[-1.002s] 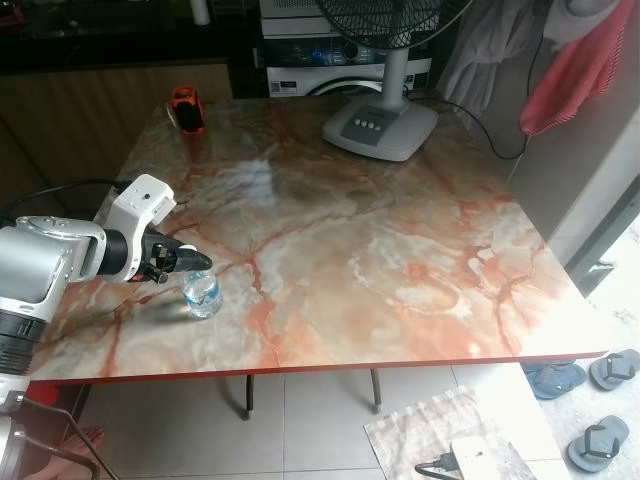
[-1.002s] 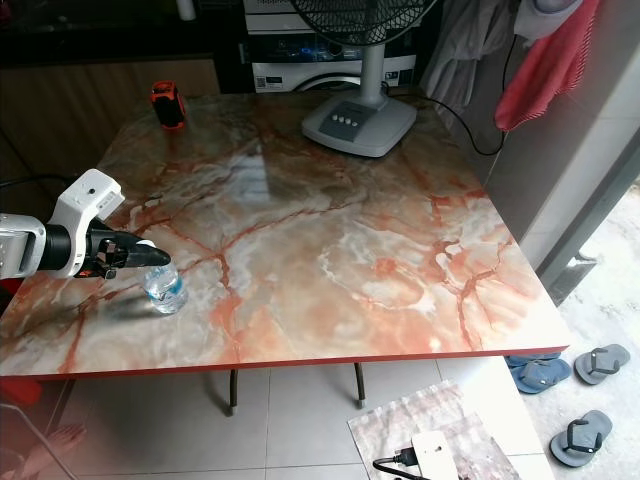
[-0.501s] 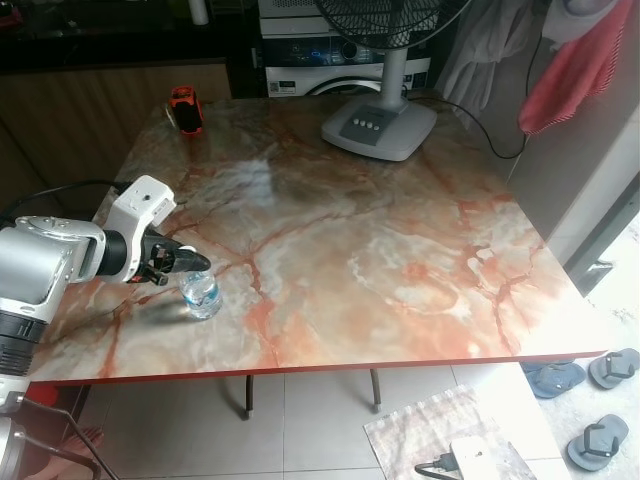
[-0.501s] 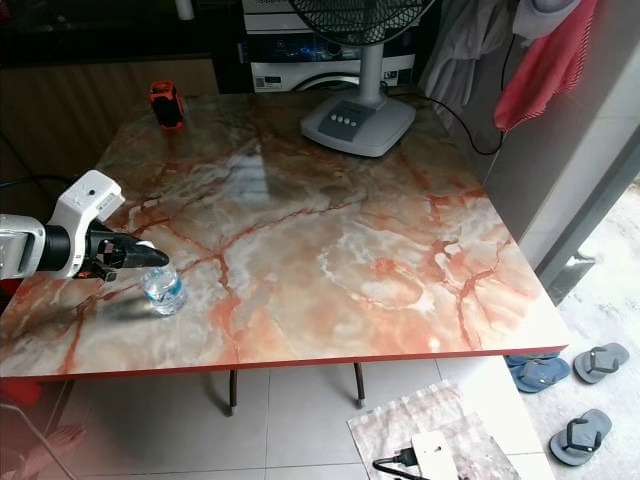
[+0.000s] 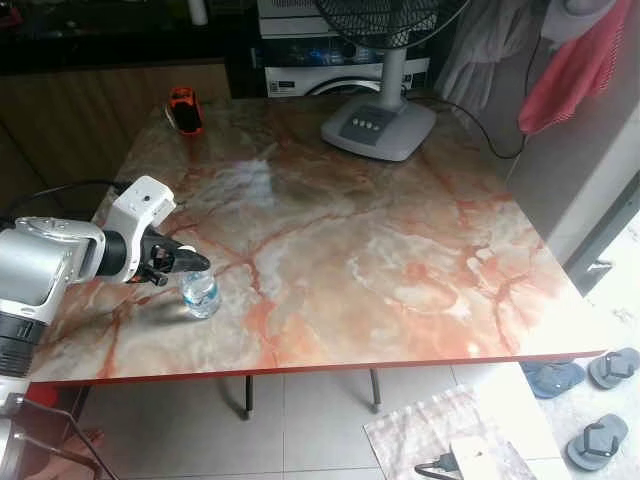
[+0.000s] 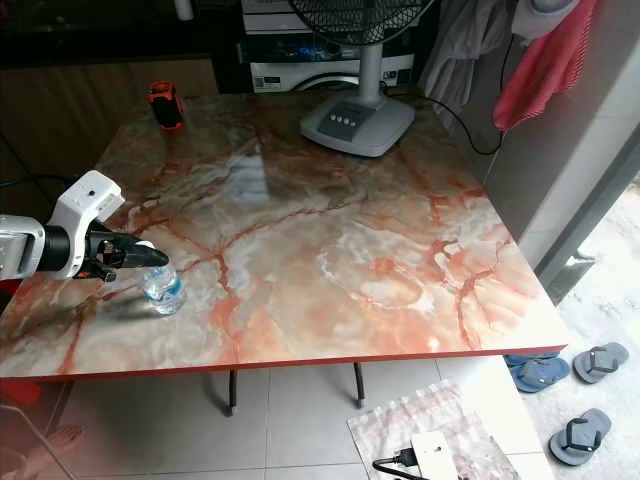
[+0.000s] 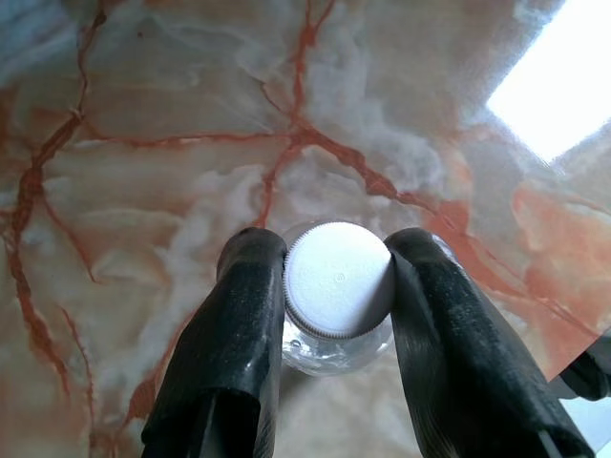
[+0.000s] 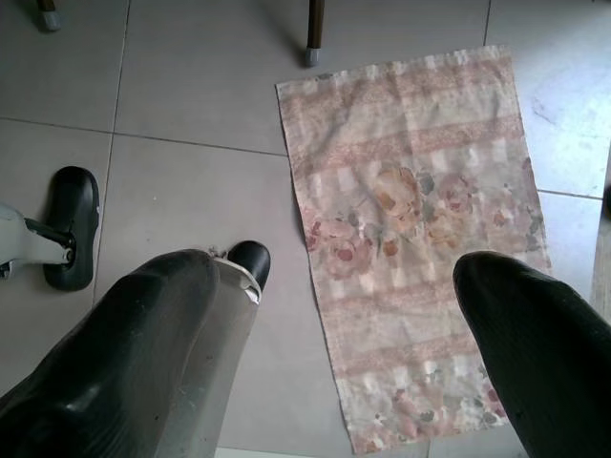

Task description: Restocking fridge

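Bottle (image 5: 202, 295): small, clear plastic, white cap (image 7: 338, 279), upright near the table's (image 5: 400, 250) front left corner; its lower part looks clear, and I cannot tell how full it is. My left gripper (image 7: 336, 286) reaches in from the left edge, and I see both black fingers (image 7: 239, 334) pressed against opposite sides of the cap, clamped on it. Table: marble-patterned top in red and cream veins. Fan (image 5: 380, 120): grey base at the far edge, right of centre. Orange-and-black object (image 5: 185, 108): at the far left corner, well apart from the bottle. My right gripper (image 8: 363, 334) hangs over the tiled floor (image 8: 191, 86) above a flowered mat (image 8: 420, 229), fingers spread wide, nothing between them. Sandals (image 5: 600, 400): on the floor beyond the table's front right corner.
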You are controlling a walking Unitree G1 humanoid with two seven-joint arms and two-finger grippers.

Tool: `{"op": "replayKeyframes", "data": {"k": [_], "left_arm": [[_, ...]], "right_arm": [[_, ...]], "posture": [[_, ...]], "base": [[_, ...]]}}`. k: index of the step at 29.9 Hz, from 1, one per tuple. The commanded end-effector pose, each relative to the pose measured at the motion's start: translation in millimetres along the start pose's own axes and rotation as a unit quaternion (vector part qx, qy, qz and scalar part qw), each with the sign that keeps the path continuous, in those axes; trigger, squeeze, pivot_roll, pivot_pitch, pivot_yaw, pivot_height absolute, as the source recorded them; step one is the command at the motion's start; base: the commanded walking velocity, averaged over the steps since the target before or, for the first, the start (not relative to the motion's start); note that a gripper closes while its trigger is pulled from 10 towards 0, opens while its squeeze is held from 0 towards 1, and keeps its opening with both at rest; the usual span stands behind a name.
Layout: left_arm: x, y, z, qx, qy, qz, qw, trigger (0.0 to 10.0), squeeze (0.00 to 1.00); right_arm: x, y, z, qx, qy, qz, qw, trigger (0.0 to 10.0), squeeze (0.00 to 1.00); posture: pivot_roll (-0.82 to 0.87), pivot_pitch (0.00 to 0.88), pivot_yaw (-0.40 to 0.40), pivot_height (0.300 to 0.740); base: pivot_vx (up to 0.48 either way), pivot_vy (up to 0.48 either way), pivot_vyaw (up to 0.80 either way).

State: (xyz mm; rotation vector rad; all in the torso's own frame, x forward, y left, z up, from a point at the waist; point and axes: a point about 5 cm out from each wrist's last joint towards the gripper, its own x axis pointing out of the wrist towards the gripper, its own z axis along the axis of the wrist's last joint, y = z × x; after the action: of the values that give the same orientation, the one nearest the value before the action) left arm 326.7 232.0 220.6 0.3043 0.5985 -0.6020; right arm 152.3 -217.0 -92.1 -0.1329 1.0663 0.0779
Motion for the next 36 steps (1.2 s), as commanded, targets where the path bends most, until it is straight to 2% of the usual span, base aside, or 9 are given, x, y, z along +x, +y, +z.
{"op": "replayKeyframes", "data": {"k": [1, 12, 13, 14, 15, 18, 28, 30, 36], "left_arm": [[-1.3, 2.6, -6.4, -0.002, 0.011, 0.016, 1.0, 0.0, 0.0], [-4.8, 16.3, 6.6, -0.007, -0.042, 0.1, 0.994, 0.0, 0.0], [-7.4, 21.3, 15.1, -0.011, -0.082, 0.149, 0.985, 7.1, 0.0], [-8.4, 21.9, 17.4, -0.011, -0.094, 0.16, 0.983, 7.1, 0.0], [-9.1, 21.1, 19.6, -0.002, -0.105, 0.171, 0.98, 10.0, 0.0], [-9.8, 16.8, 23.0, 0.033, -0.13, 0.201, 0.971, 10.0, 0.0], [-13.9, -8.7, 40.0, 0.106, -0.268, 0.317, 0.904, 10.0, 0.0], [-5.1, -23.3, 35.6, 0.118, -0.299, 0.381, 0.867, 10.0, 0.0], [-0.1, -44.6, 24.8, 0.157, -0.311, 0.454, 0.82, 10.0, 0.0]], "right_arm": [[-0.1, -0.5, -0.4, 0.0, 0.003, 0.002, 1.0, 10.0, 0.0], [-0.1, -0.5, -0.3, 0.001, 0.003, 0.002, 1.0, 10.0, 0.0], [-0.1, -0.6, -0.4, 0.002, 0.002, 0.002, 1.0, 10.0, 0.0], [-0.2, -0.7, -0.5, 0.002, 0.002, 0.002, 1.0, 10.0, 0.0], [-0.2, -0.8, -0.6, 0.002, 0.002, 0.002, 1.0, 10.0, 0.0], [-0.2, -0.9, -0.6, 0.003, 0.002, 0.001, 1.0, 10.0, 0.0], [-0.3, -0.9, -0.4, 0.004, -0.003, -0.001, 1.0, 10.0, 0.0], [-0.2, 0.1, 0.0, 0.012, -0.009, -0.002, 1.0, 10.0, 0.0], [0.0, 1.9, -0.6, 0.023, -0.009, -0.005, 1.0, 10.0, 0.0]], "posture": [[0.01, 0.035, 0.02, 0.74], [0.01, 0.032, 0.022, 0.74], [0.01, 0.032, 0.022, 0.74], [0.0, 0.03, 0.024, 0.74], [0.0, 0.031, 0.023, 0.74], [0.0, 0.031, 0.021, 0.74], [0.01, 0.02, 0.027, 0.74], [-0.01, 0.011, 0.039, 0.74], [-0.01, 0.0, 0.057, 0.74]], "base": [[0.0, 0.0, 0.0], [0.0, 0.0, 0.0], [0.0, 0.0, 0.0], [0.0, 0.0, 0.0], [0.0, 0.0, 0.0], [0.0, 0.0, 0.0], [0.0, 0.0, 0.0], [0.0, 0.0, 0.0], [0.0, 0.0, 0.0]]}}
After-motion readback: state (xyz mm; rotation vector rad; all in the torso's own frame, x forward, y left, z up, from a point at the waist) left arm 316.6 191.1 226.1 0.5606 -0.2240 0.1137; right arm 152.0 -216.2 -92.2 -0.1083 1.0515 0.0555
